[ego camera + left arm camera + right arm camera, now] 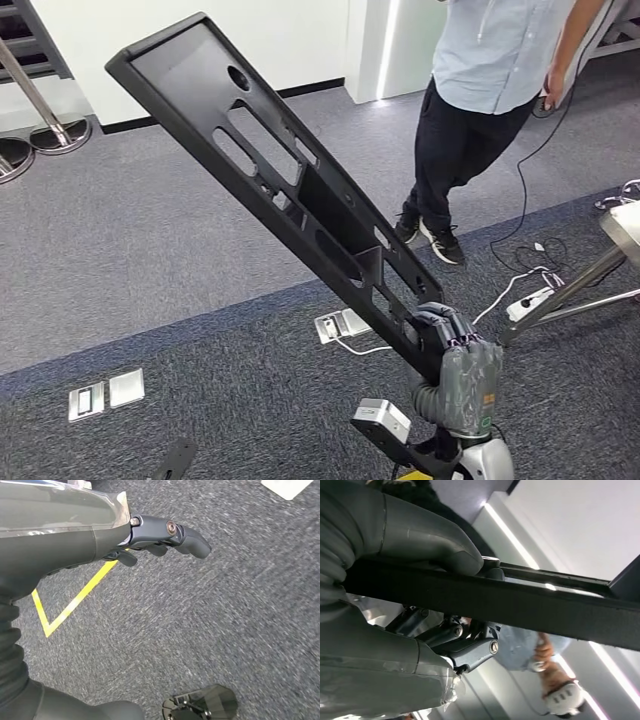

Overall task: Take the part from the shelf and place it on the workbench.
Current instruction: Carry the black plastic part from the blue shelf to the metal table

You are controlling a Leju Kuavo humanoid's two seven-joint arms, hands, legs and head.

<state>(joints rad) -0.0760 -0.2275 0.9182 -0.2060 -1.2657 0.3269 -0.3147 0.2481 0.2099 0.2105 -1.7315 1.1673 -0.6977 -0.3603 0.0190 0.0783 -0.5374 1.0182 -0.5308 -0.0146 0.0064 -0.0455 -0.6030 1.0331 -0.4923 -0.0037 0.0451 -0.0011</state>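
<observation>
Part: the long black part [287, 190] was off the shelf, gripped at its near end and cantilevered up and away to the robot's left.
Right hand: the right hand [453, 345] clamped that end, thumb [433, 535] over one face, fingers [471, 650] under.
Left hand: the left hand [166, 535] hung over carpet [226, 610], fingers nearly straight, holding nothing.
Workbench: probably the metal-legged corner [623, 235] at the right.
Obstacle: a person [483, 110] stood ahead-right, near the swing path.

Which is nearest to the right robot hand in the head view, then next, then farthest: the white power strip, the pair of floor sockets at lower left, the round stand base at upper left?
From the right robot hand:
1. White power strip, just to its right.
2. Pair of floor sockets, far left on the carpet.
3. Round stand base, upper left by the wall.
</observation>
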